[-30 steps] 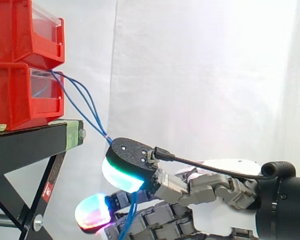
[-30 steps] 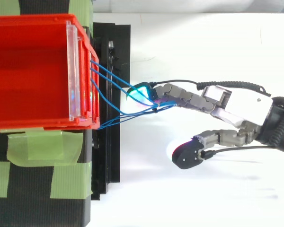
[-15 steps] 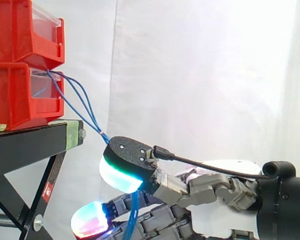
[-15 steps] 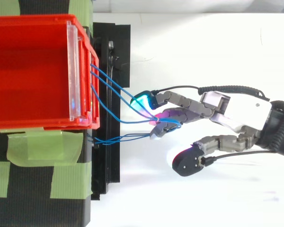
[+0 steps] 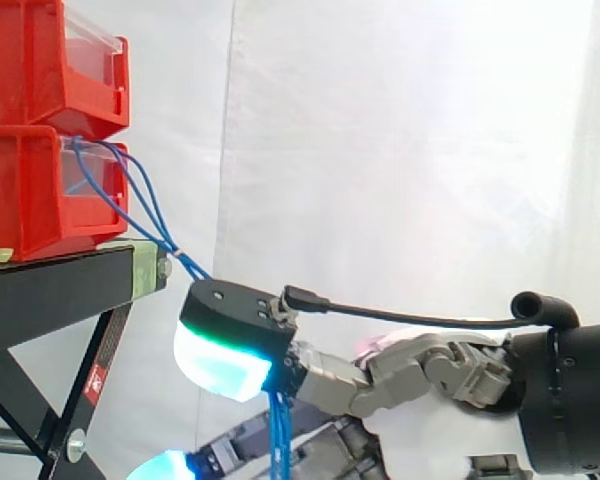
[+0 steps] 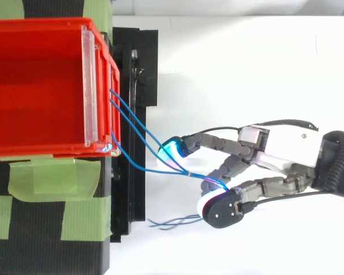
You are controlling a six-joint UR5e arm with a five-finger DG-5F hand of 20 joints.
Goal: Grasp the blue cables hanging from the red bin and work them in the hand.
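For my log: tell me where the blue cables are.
Top view: the blue cables leave the red bin, cross the black stand and enter the robot hand.

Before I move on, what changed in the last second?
The robot hand shifted toward the top view's lower edge, dragging the blue cables along, and its thumb closed in a little, still wide apart from the fingers. The red bin and black stand stayed put; the cables still run from the bin.
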